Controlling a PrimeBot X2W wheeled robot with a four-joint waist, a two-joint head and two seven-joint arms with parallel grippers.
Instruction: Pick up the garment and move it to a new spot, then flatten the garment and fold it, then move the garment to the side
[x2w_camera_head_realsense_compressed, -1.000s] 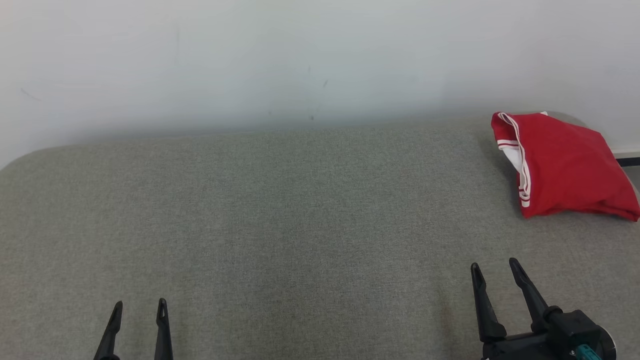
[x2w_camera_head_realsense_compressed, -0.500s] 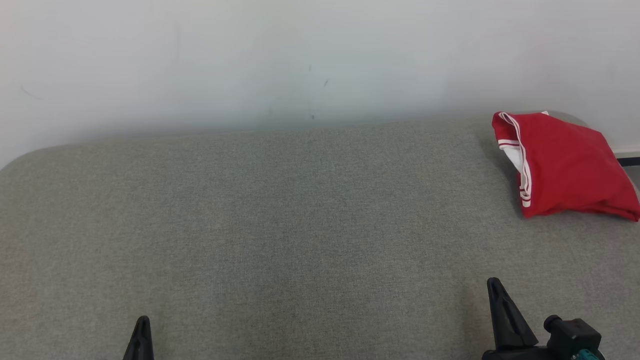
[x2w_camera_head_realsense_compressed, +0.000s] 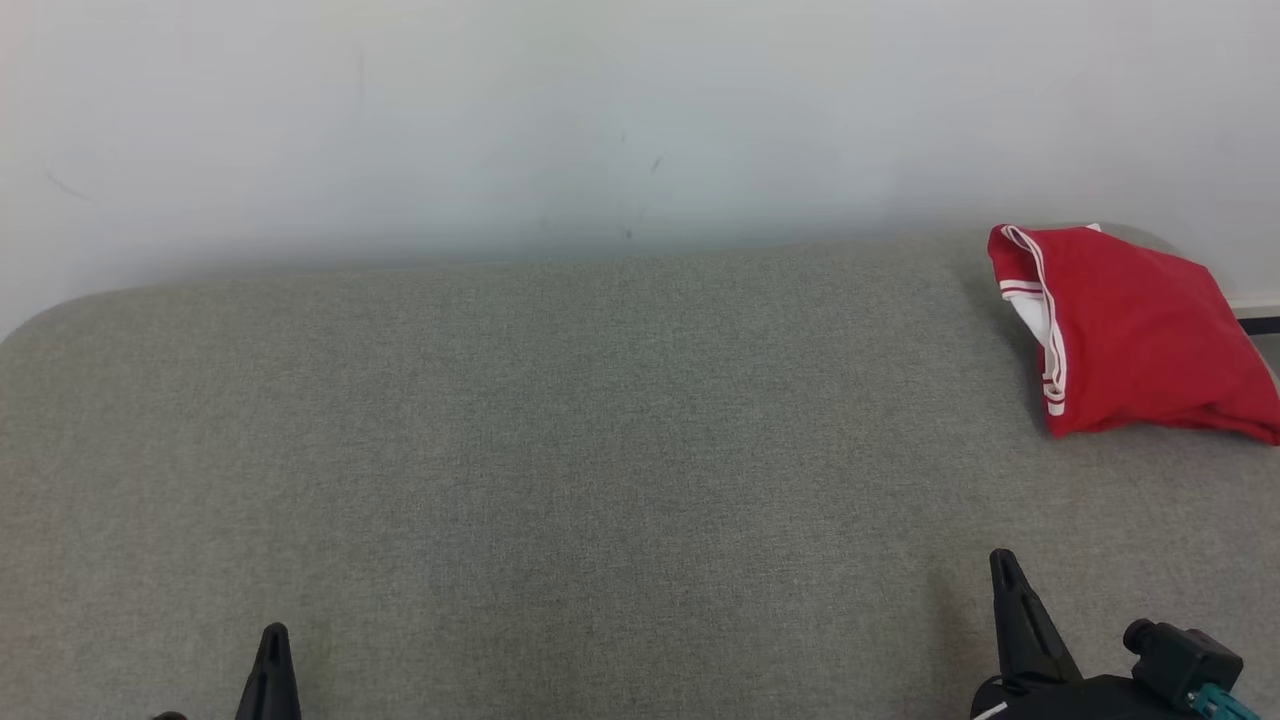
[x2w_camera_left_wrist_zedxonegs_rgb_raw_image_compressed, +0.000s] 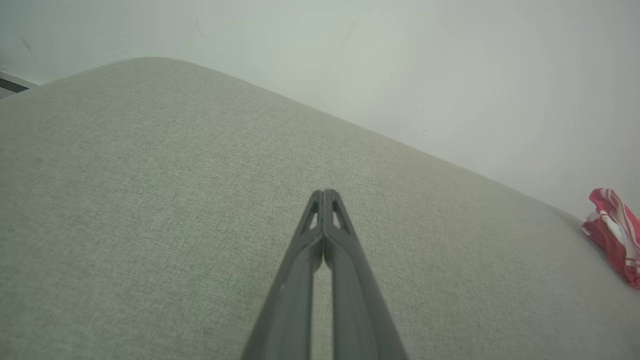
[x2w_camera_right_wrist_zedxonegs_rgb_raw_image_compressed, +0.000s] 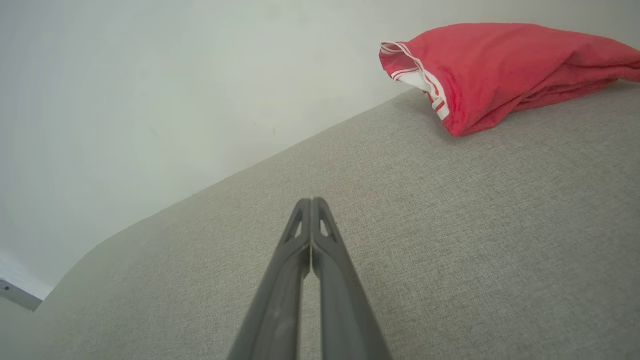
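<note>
Showing a red garment (x2w_camera_head_realsense_compressed: 1140, 340) with white striped trim, lying folded into a loose bundle at the upper right of the head view and reaching the frame's right edge. Resting on a grey fabric surface (x2w_camera_head_realsense_compressed: 600, 450) filling the lower two thirds of the frame, under a pale wall (x2w_camera_head_realsense_compressed: 600, 120) running across the top.

Showing the left gripper (x2w_camera_head_realsense_compressed: 271, 655) rising from the bottom edge at lower left, its two dark fingers pressing together into a single point and holding nothing. Showing the right gripper (x2w_camera_head_realsense_compressed: 1008, 585) at lower right, likewise meeting tip to tip on nothing, its black body sitting in the bottom right corner. Standing well apart from the garment in both cases, with grey fabric lying between.

In the left wrist view, showing the joined fingers pointing up the middle of the frame, the garment appearing small at the right edge. In the right wrist view, showing the joined fingers at bottom centre and the garment lying at the upper right, its white trim facing left.
</note>
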